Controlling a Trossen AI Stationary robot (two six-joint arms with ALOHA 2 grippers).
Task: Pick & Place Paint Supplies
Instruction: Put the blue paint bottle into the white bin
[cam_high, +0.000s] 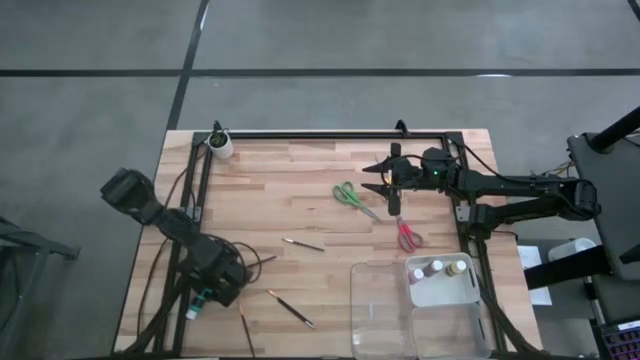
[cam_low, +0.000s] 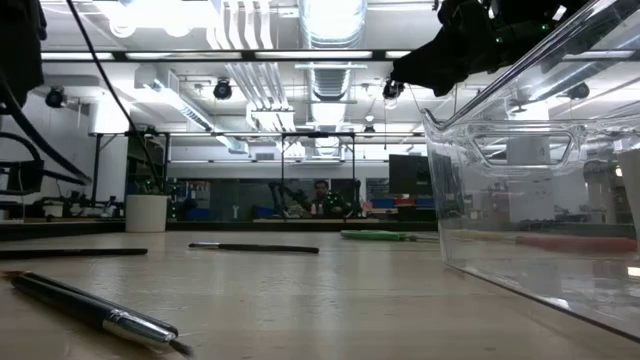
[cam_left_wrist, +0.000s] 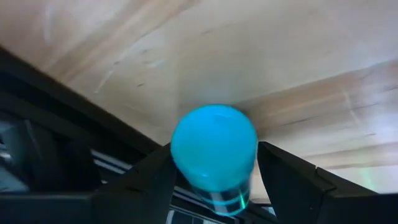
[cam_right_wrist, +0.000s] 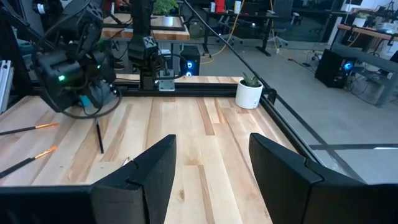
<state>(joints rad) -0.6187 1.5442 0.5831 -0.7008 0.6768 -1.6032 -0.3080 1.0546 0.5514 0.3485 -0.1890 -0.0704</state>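
My left gripper (cam_high: 203, 297) is over the table's near left corner, shut on a teal paint bottle (cam_left_wrist: 214, 152) that sticks out of it (cam_high: 196, 304). My right gripper (cam_high: 371, 180) hovers open above the table's far right part, nothing between its fingers (cam_right_wrist: 211, 165). Green scissors (cam_high: 351, 195) and red scissors (cam_high: 407, 236) lie flat near it. Four thin brushes (cam_high: 303, 244) (cam_high: 292, 308) (cam_high: 245, 330) lie on the wood. Three small bottles (cam_high: 438, 268) stand in the clear tray (cam_high: 372, 312). My left gripper pinches the teal bottle between its two fingers (cam_left_wrist: 155, 180), one on each side of its body (cam_left_wrist: 180, 165). The fingers slant downward toward the table's near left. The bottle's rounded end faces along the fingers, with the wood and the black frame showing beyond it.
A white cup with a plant (cam_high: 220, 146) stands at the far left corner. A black frame (cam_high: 330, 134) runs along the table's far and side edges. The clear tray (cam_low: 530, 200) fills the near right. Open wood lies in the middle.
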